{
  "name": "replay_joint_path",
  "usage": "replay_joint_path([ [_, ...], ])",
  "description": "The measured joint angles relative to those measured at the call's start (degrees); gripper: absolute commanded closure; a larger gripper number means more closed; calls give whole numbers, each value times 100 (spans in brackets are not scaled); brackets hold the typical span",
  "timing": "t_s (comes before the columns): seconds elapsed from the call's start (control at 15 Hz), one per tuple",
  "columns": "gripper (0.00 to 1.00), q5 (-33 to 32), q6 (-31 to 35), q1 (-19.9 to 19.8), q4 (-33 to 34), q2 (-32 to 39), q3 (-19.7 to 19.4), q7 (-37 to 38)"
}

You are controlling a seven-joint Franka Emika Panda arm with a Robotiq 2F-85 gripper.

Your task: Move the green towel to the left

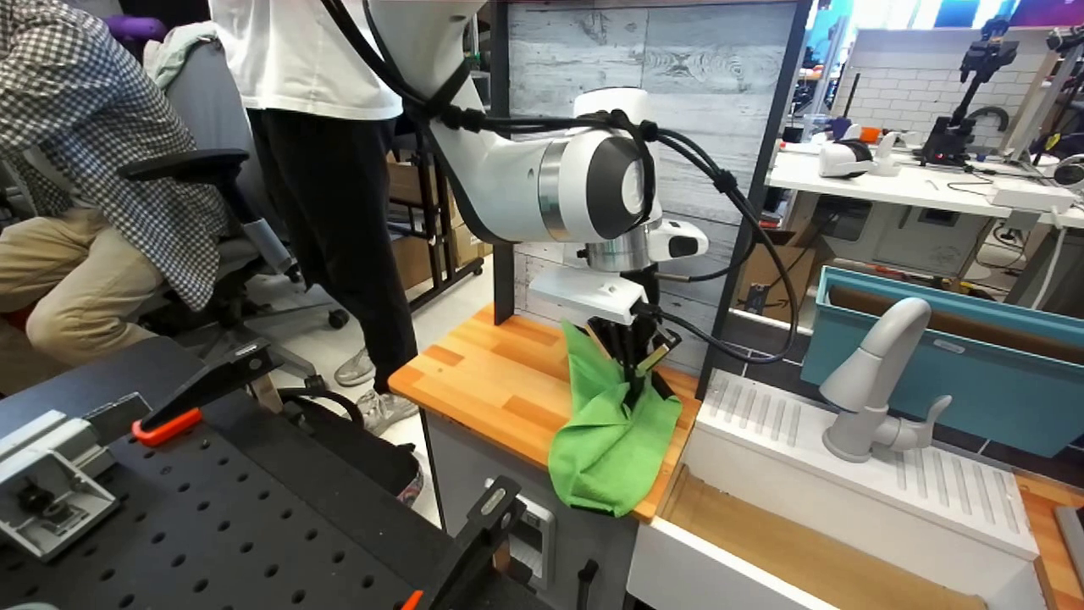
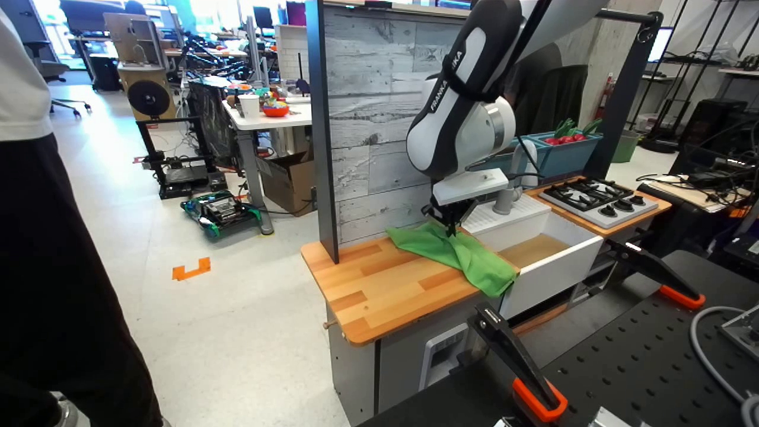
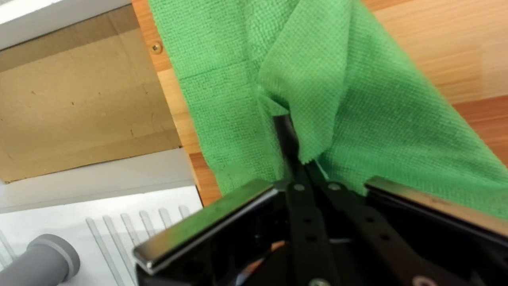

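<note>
End effector (image 3: 298, 153) was clamped on the green towel (image 3: 373, 119), a fold hiding one fingertip. Nubbly cloth overhung the wood-block counter (image 1: 483, 377).

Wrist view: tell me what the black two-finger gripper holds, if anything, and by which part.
The green cloth towel, apparently pinched by a bunched fold near its middle.
</note>
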Motion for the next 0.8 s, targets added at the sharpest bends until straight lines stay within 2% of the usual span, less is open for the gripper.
replay_joint_path([
  [0.4,99,0,896,431,-940,-536,-71,41],
  [0.8,99,-6,1371,1104,-1883,-1175,-342,143],
])
